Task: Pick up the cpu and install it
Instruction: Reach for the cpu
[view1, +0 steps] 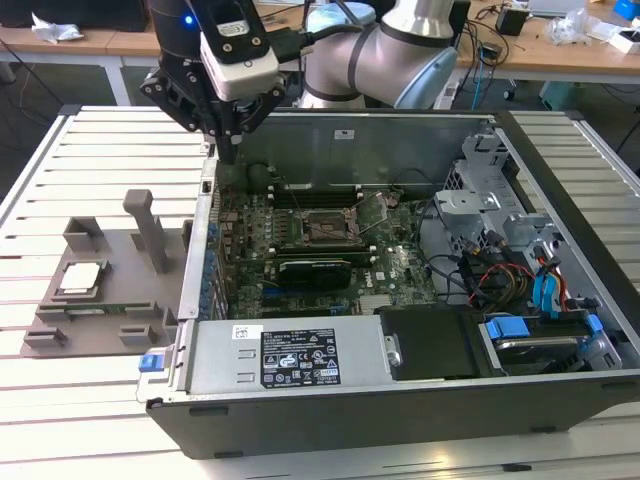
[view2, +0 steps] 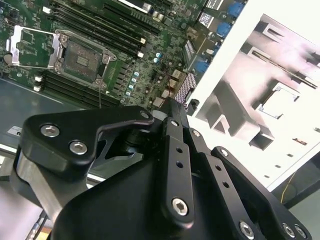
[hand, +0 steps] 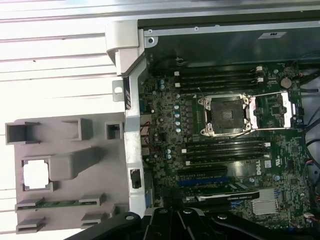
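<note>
The cpu (view1: 80, 278), a small silvery square with a pale rim, lies flat in a recess of the grey holder (view1: 120, 330) on the slatted table, at the exterior view's left. The first wrist view shows the cpu (hand: 36, 175) as a bright square in the holder (hand: 95, 160). My gripper (view1: 229, 152) hangs above the rear left corner of the open computer case, fingers together and holding nothing. It is well above and behind the cpu. The motherboard's socket (view1: 325, 228) (hand: 225, 115) (view2: 80, 60) stands bare, with its metal frame (hand: 277, 107) swung open to one side.
The case wall (view1: 195, 270) stands between the holder and the motherboard. A green memory stick (hand: 60, 202) lies in a slot of the holder, and a grey post (view1: 150, 230) rises from it. Drive cages and cables (view1: 500, 260) fill the case at the exterior view's right.
</note>
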